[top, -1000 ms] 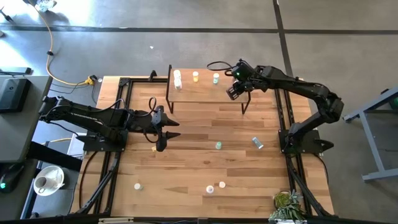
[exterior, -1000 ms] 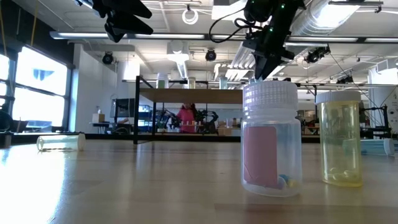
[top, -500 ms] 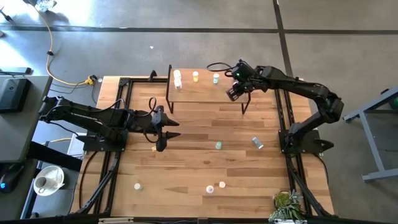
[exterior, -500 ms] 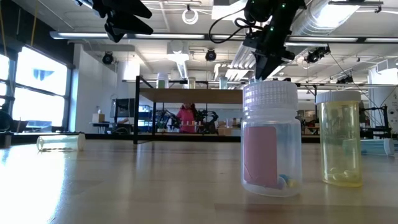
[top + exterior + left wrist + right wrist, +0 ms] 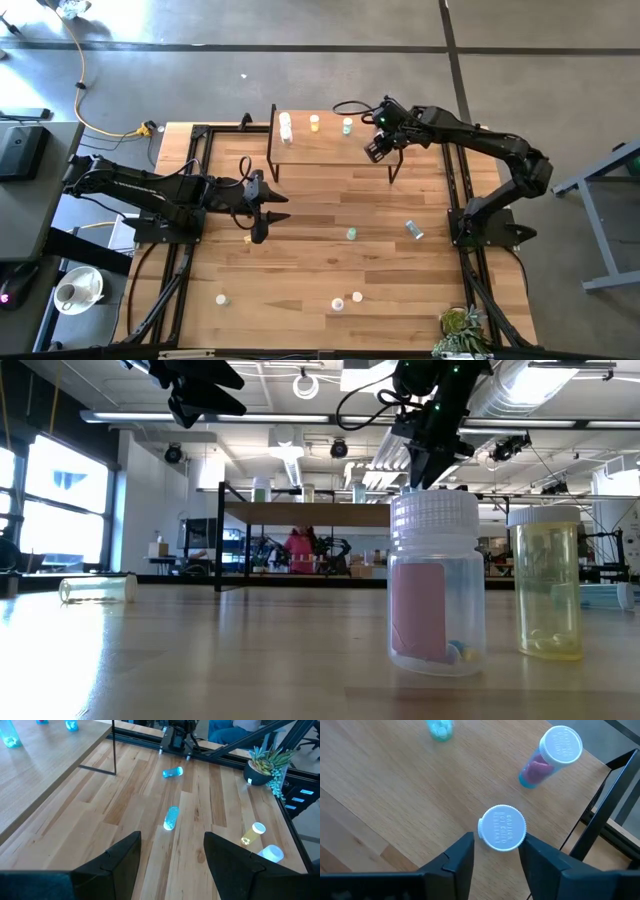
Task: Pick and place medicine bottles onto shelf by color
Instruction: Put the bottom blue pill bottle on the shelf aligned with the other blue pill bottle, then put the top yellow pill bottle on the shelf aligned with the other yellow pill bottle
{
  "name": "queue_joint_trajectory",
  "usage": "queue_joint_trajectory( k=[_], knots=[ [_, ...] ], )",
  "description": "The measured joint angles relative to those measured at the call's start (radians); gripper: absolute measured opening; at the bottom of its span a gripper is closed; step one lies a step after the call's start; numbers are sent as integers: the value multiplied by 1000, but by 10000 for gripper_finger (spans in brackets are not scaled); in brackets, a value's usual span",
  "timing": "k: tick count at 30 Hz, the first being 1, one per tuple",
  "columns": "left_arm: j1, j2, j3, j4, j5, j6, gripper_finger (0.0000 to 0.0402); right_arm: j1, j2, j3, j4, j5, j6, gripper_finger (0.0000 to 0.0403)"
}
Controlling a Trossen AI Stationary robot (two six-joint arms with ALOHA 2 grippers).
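The right end effector (image 5: 496,851) hangs over the shelf (image 5: 330,145) – fingers parted around a white-capped bottle (image 5: 502,827) standing there, seemingly releasing it. The left end effector (image 5: 170,851) waits spread above the tabletop (image 5: 310,250).

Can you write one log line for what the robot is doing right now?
right hand: open around white-capped bottle on shelf | left hand: open, empty, waiting above table | bottles remaining on table

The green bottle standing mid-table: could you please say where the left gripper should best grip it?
Take the green bottle at mid-body, coming straight down from above. It stands on end, so the fingers of the open left gripper should close across its round sides, square to its long axis.
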Motion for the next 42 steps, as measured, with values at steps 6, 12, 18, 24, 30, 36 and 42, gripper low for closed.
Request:
queue_joint_trajectory(
  k=[6, 12, 18, 24, 30, 36, 42],
  knots=[
    [0, 0, 0, 0, 0, 0, 207, 0, 0, 0, 6, 0, 0, 167],
    [0, 0, 0, 0, 0, 0, 207, 0, 0, 0, 12, 0, -3, 168],
    [0, 0, 0, 0, 0, 0, 207, 0, -1, 0, 20, 1, -8, 168],
    [0, 0, 0, 0, 0, 0, 207, -1, -34, 0, 46, 19, -8, 169],
    [0, 0, 0, 0, 0, 0, 207, -1, -70, 0, 43, 47, -8, 169],
    [0, 0, 0, -1, 2, 0, 207, 2, -114, 0, 42, 41, -22, 169],
    [0, 0, 0, -66, 19, -25, 207, 56, -191, 0, 24, 17, -24, 169]
  ],
)
